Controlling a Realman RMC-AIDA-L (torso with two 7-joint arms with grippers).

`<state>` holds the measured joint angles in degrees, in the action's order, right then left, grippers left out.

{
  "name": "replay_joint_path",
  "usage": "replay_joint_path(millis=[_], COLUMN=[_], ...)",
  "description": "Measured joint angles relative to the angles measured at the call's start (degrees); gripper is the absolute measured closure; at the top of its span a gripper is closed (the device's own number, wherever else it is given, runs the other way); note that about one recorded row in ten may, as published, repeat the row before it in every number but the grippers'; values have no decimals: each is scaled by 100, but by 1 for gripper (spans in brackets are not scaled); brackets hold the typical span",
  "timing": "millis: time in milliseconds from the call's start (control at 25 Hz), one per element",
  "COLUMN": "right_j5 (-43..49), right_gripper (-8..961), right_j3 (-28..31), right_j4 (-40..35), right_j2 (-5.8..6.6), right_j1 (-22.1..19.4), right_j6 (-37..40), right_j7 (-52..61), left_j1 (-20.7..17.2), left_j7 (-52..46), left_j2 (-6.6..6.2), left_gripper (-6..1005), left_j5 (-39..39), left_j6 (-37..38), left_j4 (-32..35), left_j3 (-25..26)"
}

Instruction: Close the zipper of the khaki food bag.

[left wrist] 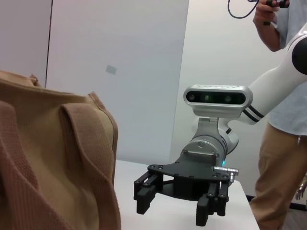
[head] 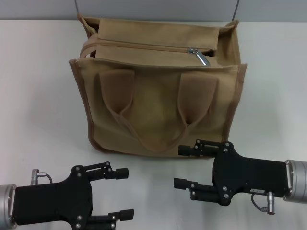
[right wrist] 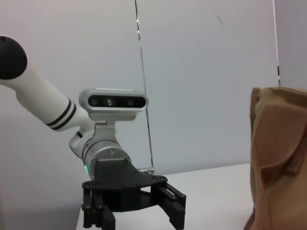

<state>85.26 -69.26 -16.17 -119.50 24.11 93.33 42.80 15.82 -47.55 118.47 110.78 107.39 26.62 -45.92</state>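
a: where does the khaki food bag [head: 160, 108] sit, and how much room is around it?

b: it stands upright at twelve o'clock on the white bench [head: 38, 91], its back edge close to the bench's far edge. bare bench runs out at nine o'clock and at three o'clock of it. a strip of bench lies between its front panel and the left claw.

a: and the claws?

b: the left claw [head: 123, 194] hovers at seven o'clock of the bag, fingers spread wide, holding nothing. the right claw [head: 184, 166] is at five o'clock, also wide and empty, its upper finger just beside the bag's bottom front edge. i cannot tell if it touches. each wrist view shows the other arm's claw across the bench, open.

a: how does the bag look?

b: boxy tan canvas with darker brown piping. one looped handle [head: 158, 115] lies flat down the front panel. the zipper [head: 144, 45] runs across the top panel, and its silver pull tab [head: 201, 56] sits toward the three o'clock end, tilted. past the tab, at the three o'clock end, the top sags into a shadowed gap.
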Motion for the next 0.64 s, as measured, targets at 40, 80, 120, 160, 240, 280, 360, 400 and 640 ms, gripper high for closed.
replay_joint_path(millis=[40,80,120,160,240,280,360,400,640], right_j5=[0,0,0,0,3,3,16,16,18], right_gripper=[293,293,293,293,293,293,293,293,293], right_j3=[0,0,0,-4,-17,-17,-26,-26,-27], right_j4=[0,0,0,0,0,0,0,0,0], right_j2=[-1,-3,-3,-3,-3,-3,-7,-7,-13], right_j1=[1,5,5,11,25,25,30,30,39], right_j6=[-19,-25,-25,-25,-26,-26,-30,-30,-37], right_j7=[0,0,0,0,0,0,0,0,-3], left_j1=[3,8,8,9,9,9,9,9,9], left_j7=[1,5,5,7,9,9,9,9,9], left_j2=[0,0,0,0,0,0,0,0,0], left_gripper=[243,243,243,243,243,243,243,243,243], left_j5=[-6,-12,-12,-13,-15,-16,-17,-17,-20], left_j6=[0,0,0,0,0,0,0,0,3], left_j4=[0,0,0,0,0,0,0,0,0], left_j3=[2,3,3,3,8,10,12,12,13])
